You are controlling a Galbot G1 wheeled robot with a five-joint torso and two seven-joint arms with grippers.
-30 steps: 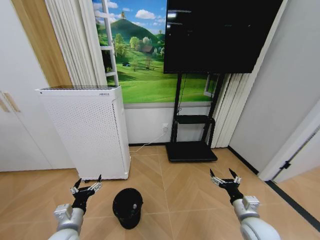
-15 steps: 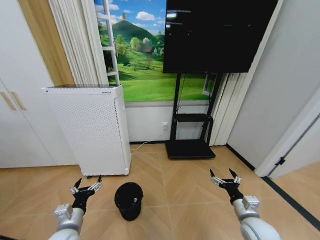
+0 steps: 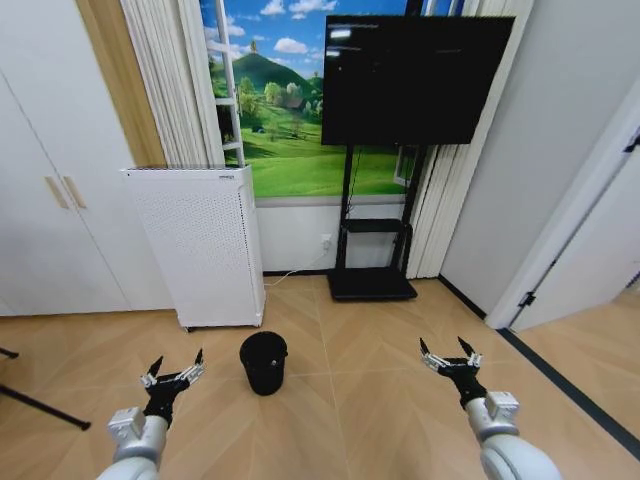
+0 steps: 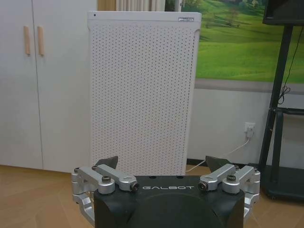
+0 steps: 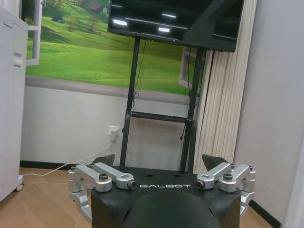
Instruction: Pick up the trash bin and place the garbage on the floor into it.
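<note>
1. While our left gripper (image 3: 172, 375) and right gripper (image 3: 449, 356) hang low with fingers spread, empty, nothing is held.
2. Ahead, the bin (image 3: 263, 362) stands on bare floor (image 3: 350, 400); a careless grab could tip it.
3. Beyond it, the appliance (image 3: 205, 245) stands near, so we risk clipping it.

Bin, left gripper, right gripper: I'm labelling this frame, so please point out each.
bin (image 3: 263, 362): head view, on its black side wall.
left gripper (image 3: 173, 372): head view, midway between fingertips.
right gripper (image 3: 449, 352): head view, midway between fingertips.
</note>
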